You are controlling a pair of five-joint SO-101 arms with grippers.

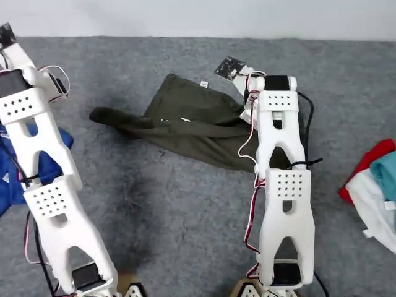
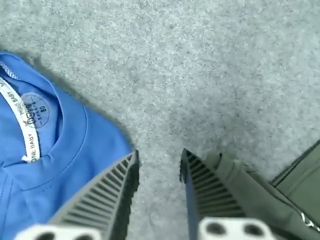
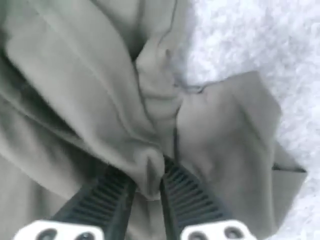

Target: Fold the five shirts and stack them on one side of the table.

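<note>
**Table (image 1: 154, 216) with olive shirt (image 1: 192, 127) in a pinch**

The olive shirt lies crumpled across the middle of the grey table, one sleeve trailing toward the left arm. At the right edge a red shirt (image 1: 371, 162), a teal shirt (image 1: 387, 173) and a white shirt (image 1: 371, 198) lie heaped together. A blue shirt (image 2: 50, 170) lies at the left edge. The right gripper (image 3: 150, 182) is clamped on an olive fold. The left gripper (image 2: 157, 170) hangs with fingers apart over bare table, between the blue shirt and the olive sleeve.

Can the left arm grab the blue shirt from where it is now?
Probably yes. The left gripper is open above the grey mat, and the blue shirt lies right beside one finger with nothing between them. The olive shirt lies by the other finger.
</note>
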